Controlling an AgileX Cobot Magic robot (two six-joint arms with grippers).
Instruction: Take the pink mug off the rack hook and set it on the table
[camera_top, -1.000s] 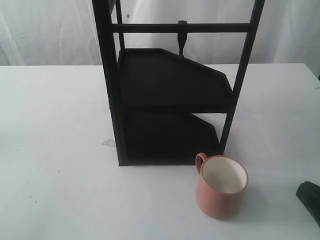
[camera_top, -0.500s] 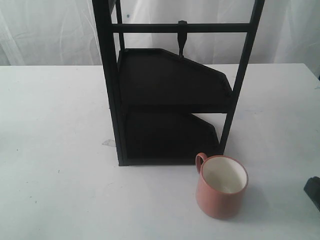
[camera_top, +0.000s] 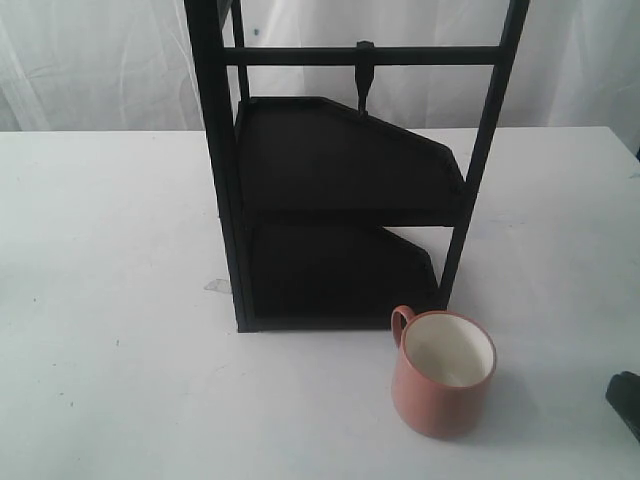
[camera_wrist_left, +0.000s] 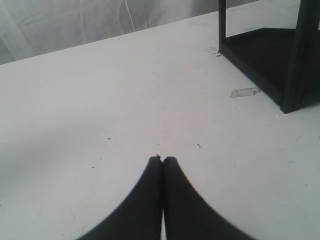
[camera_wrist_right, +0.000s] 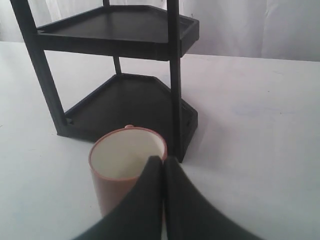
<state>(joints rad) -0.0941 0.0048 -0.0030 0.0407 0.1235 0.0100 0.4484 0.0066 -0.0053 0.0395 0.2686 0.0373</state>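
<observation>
Pink mug (camera_top: 443, 372): upright on the table (camera_top: 110, 300), mouth up, cream inside showing, loop handle turned toward the rack (camera_top: 225, 200); just beside the rack's front right post, apparently not touching it
Rack hook (camera_top: 364, 80): bare, hanging down from the crossbar, nothing on it
Task standing: judged done as to placement; mug off the hook and at rest on the tabletop
Left gripper (camera_wrist_left: 163, 159): fingers pressed together, nothing between them; well above bare table, well apart from the mug, a lower corner of the rack off to one side
Right gripper (camera_wrist_right: 162, 159): fingers pressed together, holding nothing; aimed at the mug, tips overlapping its near rim in the wrist view; in the exterior view only a dark sliver at the right edge, taken for this gripper, well apart from the mug, so overlap judged mere perspective
Risk one: mug nudged or tipped, should the right arm advance along its present line with closed tips toward the rim
Risk two: mug shoved handle-first into the rack post, given the narrow gap; possible chip, or a shifted rack
Risk three: needless re-grasp; closed fingers would strike the wall rather than straddle it
Risk four: left arm swept into the rack's lower frame; judged unlikely
Safest course, as judged: both arms kept clear of the mug
</observation>
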